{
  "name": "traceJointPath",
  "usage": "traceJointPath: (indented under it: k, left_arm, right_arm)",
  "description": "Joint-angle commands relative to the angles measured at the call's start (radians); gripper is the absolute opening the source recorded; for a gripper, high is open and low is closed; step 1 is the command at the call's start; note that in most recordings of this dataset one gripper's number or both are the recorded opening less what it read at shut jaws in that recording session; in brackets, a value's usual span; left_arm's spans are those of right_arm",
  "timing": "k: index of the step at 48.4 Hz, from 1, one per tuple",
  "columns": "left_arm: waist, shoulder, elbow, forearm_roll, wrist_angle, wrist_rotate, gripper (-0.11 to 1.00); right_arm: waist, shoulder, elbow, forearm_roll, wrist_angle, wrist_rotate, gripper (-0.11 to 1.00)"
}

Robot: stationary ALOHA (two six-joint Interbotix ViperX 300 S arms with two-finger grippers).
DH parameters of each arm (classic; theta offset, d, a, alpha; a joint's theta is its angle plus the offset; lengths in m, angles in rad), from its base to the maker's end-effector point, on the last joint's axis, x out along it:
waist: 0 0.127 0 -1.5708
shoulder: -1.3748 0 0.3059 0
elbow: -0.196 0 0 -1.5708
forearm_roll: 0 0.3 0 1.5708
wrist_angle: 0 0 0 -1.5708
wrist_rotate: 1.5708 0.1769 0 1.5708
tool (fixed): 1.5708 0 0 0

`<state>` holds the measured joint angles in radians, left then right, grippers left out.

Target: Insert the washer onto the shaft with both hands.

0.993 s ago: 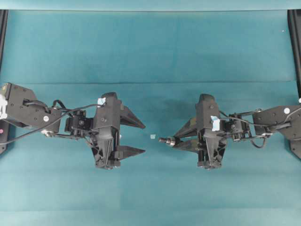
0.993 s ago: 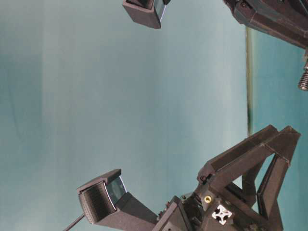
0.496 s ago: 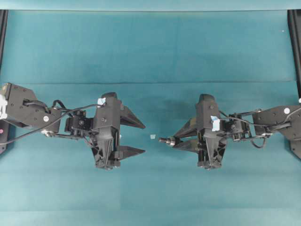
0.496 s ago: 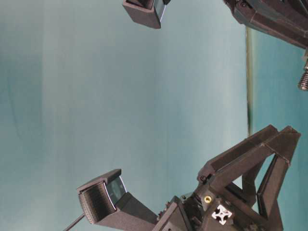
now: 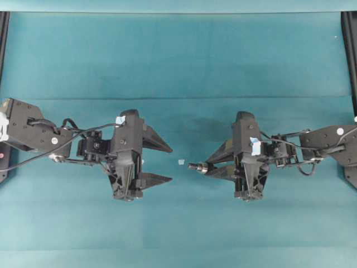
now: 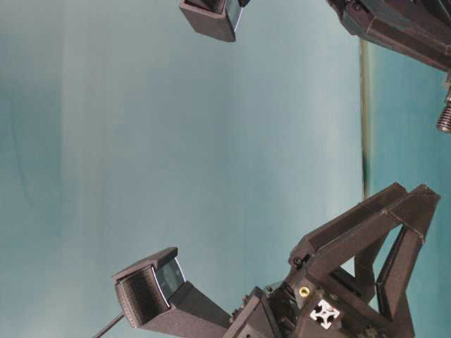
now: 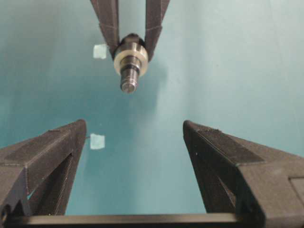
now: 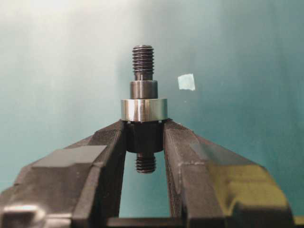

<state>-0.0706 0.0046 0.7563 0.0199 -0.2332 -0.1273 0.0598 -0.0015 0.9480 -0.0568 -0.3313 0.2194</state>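
Teal cloth table (image 5: 178, 61) spreads bare around both my arms. My left gripper (image 5: 162, 163) hangs with fingers wide apart and empty. My right gripper (image 8: 145, 137) is clamped on the shaft (image 8: 143, 61), whose long axis points straight at the left fingers. The washer (image 8: 144, 109) already sits seated on the shaft, against my fingertips.

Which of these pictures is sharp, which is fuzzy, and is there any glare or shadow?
Right wrist view: sharp on the shaft, with a bright sheen on the washer; cloth behind is soft. Left wrist view: the left gripper fingers are slightly blurred up close. Overhead view: even light, a faint shadow beneath the right gripper. Table-level view: hazy, washed-out backdrop.
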Motion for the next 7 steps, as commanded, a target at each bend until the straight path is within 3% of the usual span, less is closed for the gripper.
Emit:
traceJointPath:
  k: [1, 7]
  left_arm:
    - [-0.002, -0.018, -0.008, 0.003, -0.006, 0.002, 0.89]
    - [-0.002, -0.018, -0.008, 0.002, -0.006, 0.002, 0.89]
  right_arm:
    - [0.0, -0.006, -0.017, 0.002, -0.005, 0.008, -0.01]
    - [0.0, -0.006, -0.017, 0.003, -0.006, 0.008, -0.01]
